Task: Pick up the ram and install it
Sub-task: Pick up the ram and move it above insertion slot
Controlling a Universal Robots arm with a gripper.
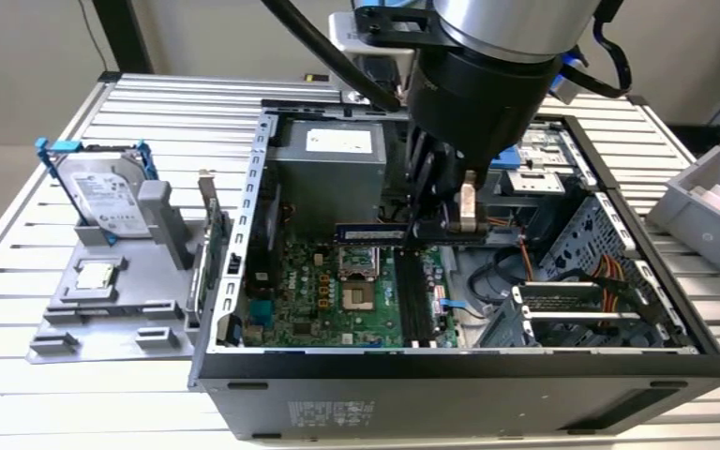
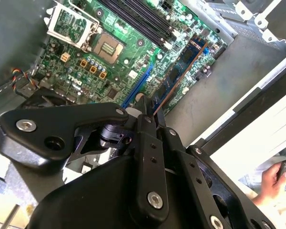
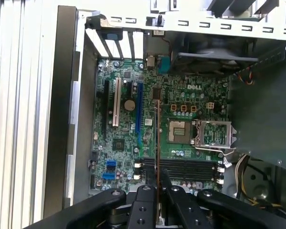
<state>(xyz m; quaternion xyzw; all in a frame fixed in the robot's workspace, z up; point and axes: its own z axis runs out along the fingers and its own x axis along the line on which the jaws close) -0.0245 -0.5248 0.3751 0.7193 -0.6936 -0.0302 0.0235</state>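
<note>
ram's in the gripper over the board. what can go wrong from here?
1. The gripper pinches the ram near its middle, with both ends jutting out free. Pressing down might tilt it or make it slip.
2. In the first wrist view the ram runs across the memory slots, not along them. Lowered like this, it would likely hit them rather than seat.
3. A person's hand is close by in the second wrist view, so a swing of the arm could reach it.
</note>
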